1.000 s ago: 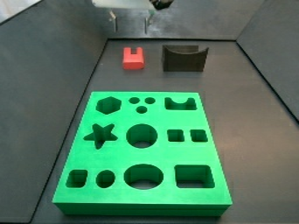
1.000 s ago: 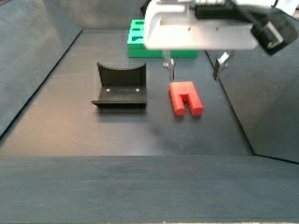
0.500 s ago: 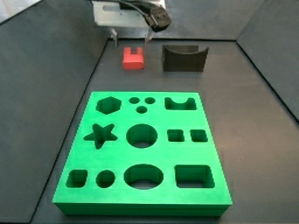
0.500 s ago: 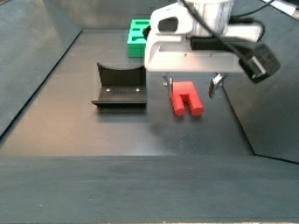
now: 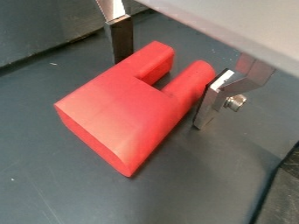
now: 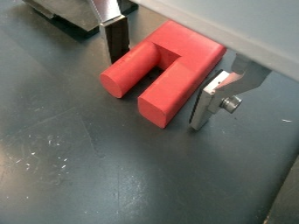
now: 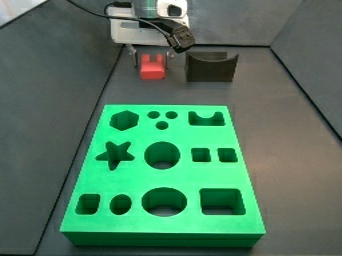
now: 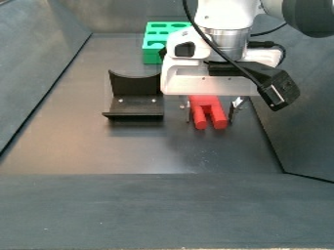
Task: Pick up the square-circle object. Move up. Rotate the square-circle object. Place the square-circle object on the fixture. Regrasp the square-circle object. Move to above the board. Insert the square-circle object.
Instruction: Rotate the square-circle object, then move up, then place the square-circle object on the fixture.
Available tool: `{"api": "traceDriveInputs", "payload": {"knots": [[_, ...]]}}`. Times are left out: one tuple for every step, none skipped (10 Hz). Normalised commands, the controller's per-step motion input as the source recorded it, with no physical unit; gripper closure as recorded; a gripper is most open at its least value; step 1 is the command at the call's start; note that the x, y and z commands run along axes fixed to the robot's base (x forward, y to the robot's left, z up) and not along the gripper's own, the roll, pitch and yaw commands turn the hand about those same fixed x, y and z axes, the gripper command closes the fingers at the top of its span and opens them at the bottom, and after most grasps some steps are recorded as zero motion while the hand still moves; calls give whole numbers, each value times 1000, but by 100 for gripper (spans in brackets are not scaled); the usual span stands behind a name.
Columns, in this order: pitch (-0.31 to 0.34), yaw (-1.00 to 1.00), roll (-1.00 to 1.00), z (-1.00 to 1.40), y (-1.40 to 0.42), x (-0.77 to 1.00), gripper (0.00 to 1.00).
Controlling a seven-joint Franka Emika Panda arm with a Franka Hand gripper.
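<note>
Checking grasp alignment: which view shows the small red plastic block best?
A wrist view: the small red plastic block, with its forked end, shows whole on the floor between the open gripper's fingers. The other wrist view crops closer. In both side views most of it shows below the gripper.

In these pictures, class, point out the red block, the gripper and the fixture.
square-circle object (image 5: 117, 109): wrist view, broad top face.
gripper (image 6: 163, 72): wrist view, midway between fingertips, straddling the block.
fixture (image 8: 135, 96): side view, inner curved notch.

Claw (image 7: 154, 58) low over the square-circle object (image 7: 154, 68), beside the fixture (image 7: 210, 66).
</note>
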Motion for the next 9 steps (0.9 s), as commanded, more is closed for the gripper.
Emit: {"api": "traceDriveInputs", "payload": {"knots": [[0, 0, 0, 0, 0, 0, 100], [0, 0, 0, 833, 0, 0, 100], [5, 0, 0, 824, 0, -6, 100], [26, -6, 6, 704, 1, -28, 100], [38, -11, 16, 578, 4, -19, 100], [47, -14, 31, 387, 5, -14, 100], [51, -15, 39, 288, 5, -17, 100], [0, 0, 0, 1000, 0, 0, 100], [1, -2, 5, 1000, 0, 0, 100]]}}
